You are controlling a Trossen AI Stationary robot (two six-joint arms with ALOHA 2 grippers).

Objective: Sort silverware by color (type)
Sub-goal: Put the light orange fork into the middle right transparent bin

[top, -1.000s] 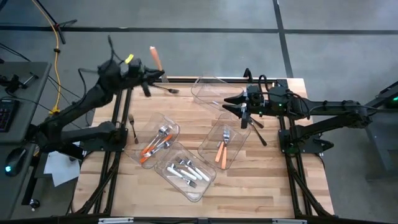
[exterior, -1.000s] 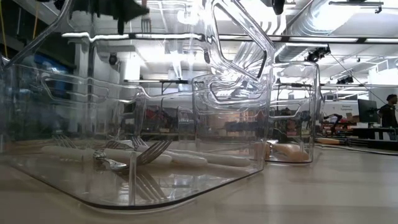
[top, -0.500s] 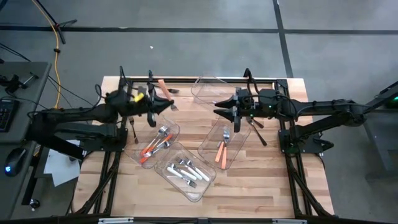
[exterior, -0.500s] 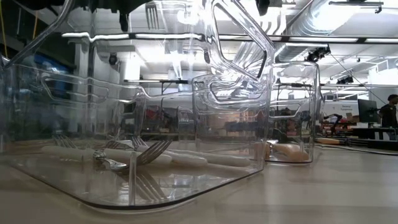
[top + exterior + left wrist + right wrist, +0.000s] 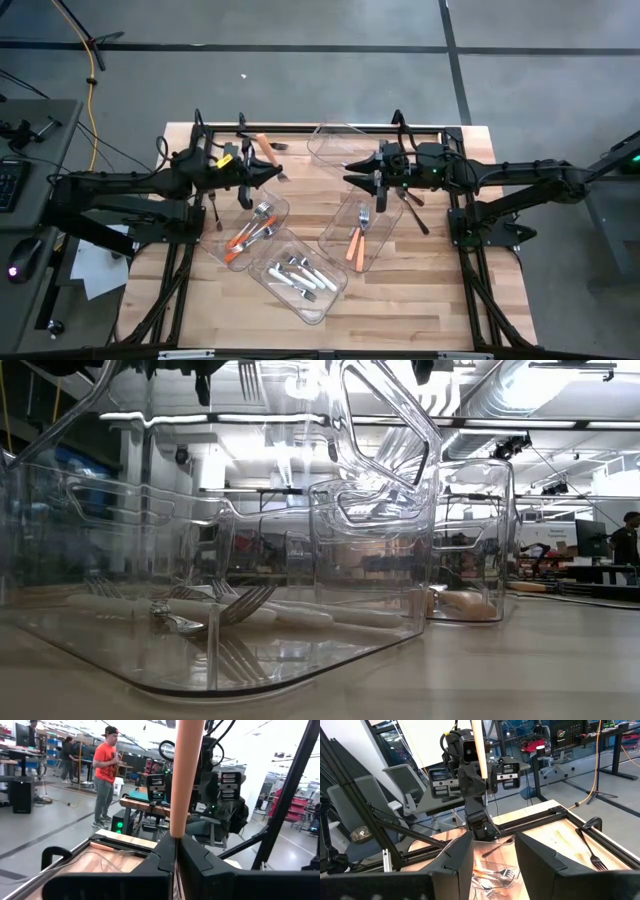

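- The left pincer [image 5: 252, 172] hung over the far left of the bench [image 5: 420, 290], clenched on an orange-handled fork [image 5: 266, 153] – handle up between the fingers in the left wrist view, tines [image 5: 247, 378] pointing down in the low view.
- It sat just beyond the orange bin [image 5: 250, 232], which already held orange-handled pieces of a brighter shade than the fork's.
- The white bin [image 5: 297, 275], nearest the front, held several white-handled pieces.
- A third bin [image 5: 358, 232], right of centre, held a fork and orange-handled pieces – whether that sorting was right, I couldn't tell.
- A fourth bin [image 5: 337, 143] at the far edge looked empty.
- The right pincer [image 5: 362, 178] hovered above the third bin's far end, jaws apart and, in its wrist view, grasping nothing.
- Left to do, by my reckoning: one dark fork [image 5: 214, 207] lay loose on the bench by the left arm, and two black pieces [image 5: 417, 214] lay under the right arm, all outside any bin.
- Mostly sorted, then, with the carried fork, those strays and another loose fork at the far edge remaining.
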